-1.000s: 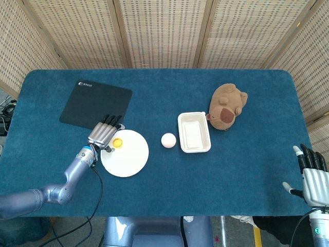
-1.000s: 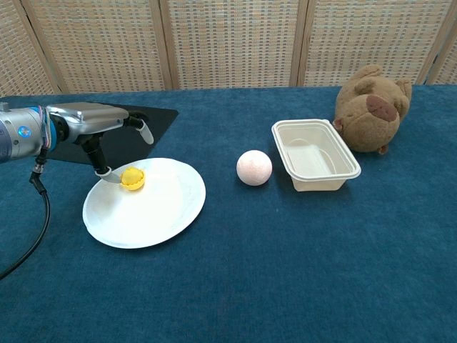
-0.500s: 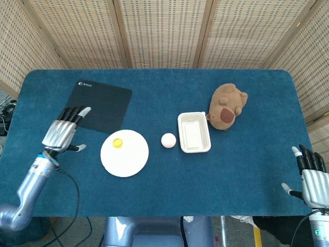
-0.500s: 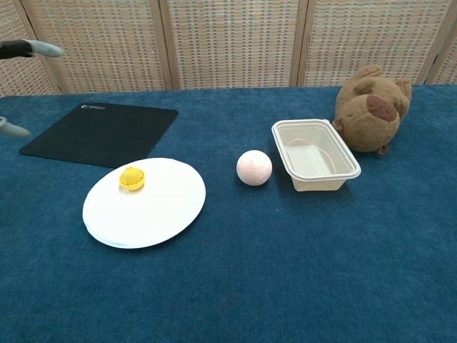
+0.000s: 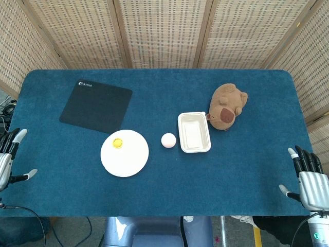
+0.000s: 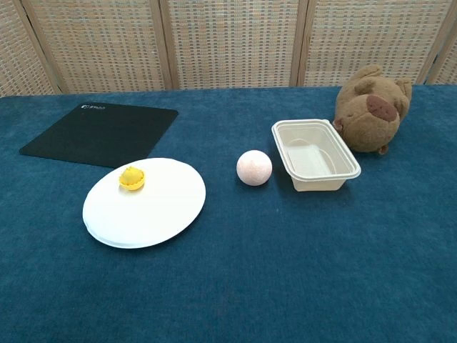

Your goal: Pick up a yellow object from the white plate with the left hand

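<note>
A small yellow object lies on the far left part of the white plate. My left hand hangs off the table's left edge in the head view, open with fingers spread, far from the plate and holding nothing. My right hand sits off the front right corner, also open and empty. Neither hand shows in the chest view.
A black mat lies behind the plate. A pink ball sits between the plate and a white rectangular tray. A brown plush toy rests beside the tray.
My left hand has drawn back from beside the yellow object, leftward past the mat and off the table's edge. The yellow object stays on the plate. The right hand barely moved.
</note>
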`<action>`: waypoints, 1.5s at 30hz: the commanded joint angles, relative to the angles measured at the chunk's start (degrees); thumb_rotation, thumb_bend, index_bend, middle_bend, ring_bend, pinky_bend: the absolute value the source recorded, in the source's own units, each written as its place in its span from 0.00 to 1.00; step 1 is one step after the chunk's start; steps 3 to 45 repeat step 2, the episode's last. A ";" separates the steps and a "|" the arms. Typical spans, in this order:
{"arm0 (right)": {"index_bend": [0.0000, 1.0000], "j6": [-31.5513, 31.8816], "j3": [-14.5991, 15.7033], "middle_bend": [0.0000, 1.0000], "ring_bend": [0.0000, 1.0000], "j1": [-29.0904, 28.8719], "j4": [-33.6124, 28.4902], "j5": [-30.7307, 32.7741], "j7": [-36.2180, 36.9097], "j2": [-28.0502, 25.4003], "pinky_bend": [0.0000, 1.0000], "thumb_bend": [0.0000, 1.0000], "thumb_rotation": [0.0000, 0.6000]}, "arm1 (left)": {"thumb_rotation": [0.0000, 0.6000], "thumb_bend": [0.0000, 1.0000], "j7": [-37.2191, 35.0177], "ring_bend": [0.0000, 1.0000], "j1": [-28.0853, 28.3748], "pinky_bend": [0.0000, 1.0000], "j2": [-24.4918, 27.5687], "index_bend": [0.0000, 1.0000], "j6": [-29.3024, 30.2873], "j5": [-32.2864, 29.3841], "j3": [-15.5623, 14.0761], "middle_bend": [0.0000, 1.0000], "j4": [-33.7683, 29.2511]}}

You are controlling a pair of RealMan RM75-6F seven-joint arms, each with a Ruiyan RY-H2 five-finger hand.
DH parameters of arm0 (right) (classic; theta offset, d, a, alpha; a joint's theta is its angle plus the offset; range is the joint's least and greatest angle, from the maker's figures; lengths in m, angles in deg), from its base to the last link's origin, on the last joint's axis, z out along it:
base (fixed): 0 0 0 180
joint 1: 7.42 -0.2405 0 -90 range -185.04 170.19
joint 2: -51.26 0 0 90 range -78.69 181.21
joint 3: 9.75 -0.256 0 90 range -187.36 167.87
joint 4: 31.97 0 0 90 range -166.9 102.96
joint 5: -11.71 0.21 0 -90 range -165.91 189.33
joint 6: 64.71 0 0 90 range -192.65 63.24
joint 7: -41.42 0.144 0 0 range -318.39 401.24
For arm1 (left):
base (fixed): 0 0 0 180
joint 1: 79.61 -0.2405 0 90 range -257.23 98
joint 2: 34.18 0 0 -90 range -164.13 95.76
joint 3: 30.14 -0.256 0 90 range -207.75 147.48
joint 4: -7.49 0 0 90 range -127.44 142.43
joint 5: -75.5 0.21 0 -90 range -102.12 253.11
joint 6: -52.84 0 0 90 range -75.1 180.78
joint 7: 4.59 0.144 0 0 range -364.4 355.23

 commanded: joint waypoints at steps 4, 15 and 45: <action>0.03 0.64 0.12 0.00 0.00 0.30 -0.34 -0.61 0.28 -0.24 0.00 0.00 1.00 | 1.00 0.08 -1.02 0.00 -0.99 0.00 -0.67 0.00 -0.11 0.23 0.23 0.00 0.34; 0.03 0.64 0.12 0.00 0.00 0.30 -0.34 -0.61 0.28 -0.24 0.00 0.00 1.00 | 1.00 0.08 -1.02 0.00 -0.99 0.00 -0.67 0.00 -0.11 0.23 0.23 0.00 0.34; 0.03 0.64 0.12 0.00 0.00 0.30 -0.34 -0.61 0.28 -0.24 0.00 0.00 1.00 | 1.00 0.08 -1.02 0.00 -0.99 0.00 -0.67 0.00 -0.11 0.23 0.23 0.00 0.34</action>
